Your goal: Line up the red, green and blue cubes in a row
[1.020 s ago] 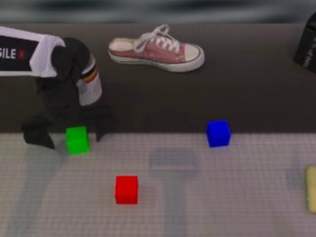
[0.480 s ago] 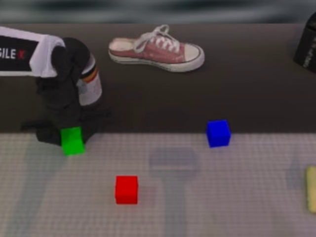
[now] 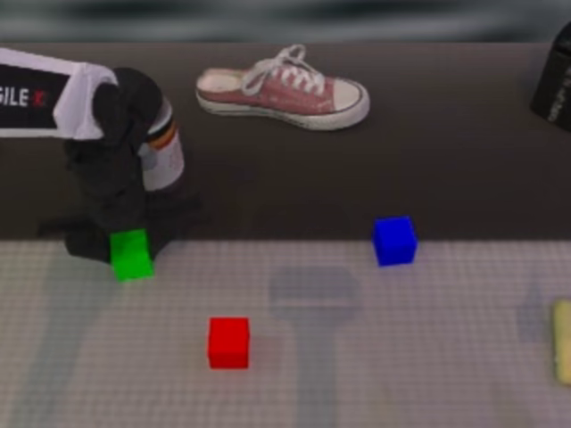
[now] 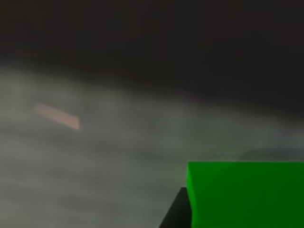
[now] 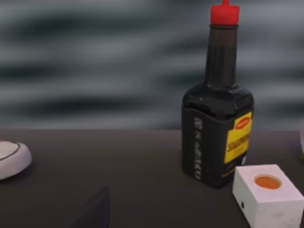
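top view: the left claw (image 3: 120, 242) is clamped on the green cube (image 3: 131, 254) at the bench's (image 3: 428, 357) left, where dark surface meets pale grid. red cube (image 3: 228, 341) sits nearer, blue cube (image 3: 394, 241) rightward; a shoe (image 3: 282, 89) lies behind.

left wrist view: green cube (image 4: 244, 192) close up.

right wrist view: a sauce bottle (image 5: 218, 109) stands beside a pale block (image 5: 268, 194); the right claw's state cannot be told.

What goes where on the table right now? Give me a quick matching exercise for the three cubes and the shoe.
Things:
1. green cube
2. red cube
3. blue cube
4. shoe

Places:
A. on the dark strip at the far edge
B. nearest the front edge, between the other two cubes
C. between the left hand's fingers, at the left
D. right of centre, where the dark strip meets the pale mat

Pairs: 1-C, 2-B, 3-D, 4-A
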`<state>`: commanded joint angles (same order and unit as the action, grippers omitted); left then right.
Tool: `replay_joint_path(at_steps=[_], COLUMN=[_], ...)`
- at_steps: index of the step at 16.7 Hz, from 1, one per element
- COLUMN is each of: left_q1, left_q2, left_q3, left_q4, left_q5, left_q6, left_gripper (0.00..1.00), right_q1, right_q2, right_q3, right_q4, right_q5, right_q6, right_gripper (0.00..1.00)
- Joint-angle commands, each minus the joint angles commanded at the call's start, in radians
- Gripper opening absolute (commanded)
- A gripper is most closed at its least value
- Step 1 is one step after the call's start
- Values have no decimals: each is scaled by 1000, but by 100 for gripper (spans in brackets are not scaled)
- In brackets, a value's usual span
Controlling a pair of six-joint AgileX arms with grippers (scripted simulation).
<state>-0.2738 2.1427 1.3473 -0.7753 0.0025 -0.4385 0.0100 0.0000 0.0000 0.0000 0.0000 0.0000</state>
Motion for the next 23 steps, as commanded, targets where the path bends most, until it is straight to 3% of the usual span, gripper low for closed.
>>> replay_joint_path(at_steps=[5, 12, 17, 20, 23], left_q1=[3, 20, 12, -56, -208], left_q2=[-21, -117, -119, -106, -89], left_q3=[15, 134, 138, 162, 201], left_q4=[-25, -244, -250, -267, -298], left_q5=[-5, -6, -6, -6, -7], left_q6=[3, 1, 1, -53, -157], left_gripper=[0, 0, 0, 0, 0], right_q1=[0, 0, 0, 0, 0], right_q2=[0, 0, 0, 0, 0], right_q3=[0, 0, 0, 0, 0], right_q4=[0, 0, 0, 0, 0], right_q5=[0, 0, 0, 0, 0], right_q6=[0, 0, 0, 0, 0], right_gripper=[100, 100, 100, 100, 100])
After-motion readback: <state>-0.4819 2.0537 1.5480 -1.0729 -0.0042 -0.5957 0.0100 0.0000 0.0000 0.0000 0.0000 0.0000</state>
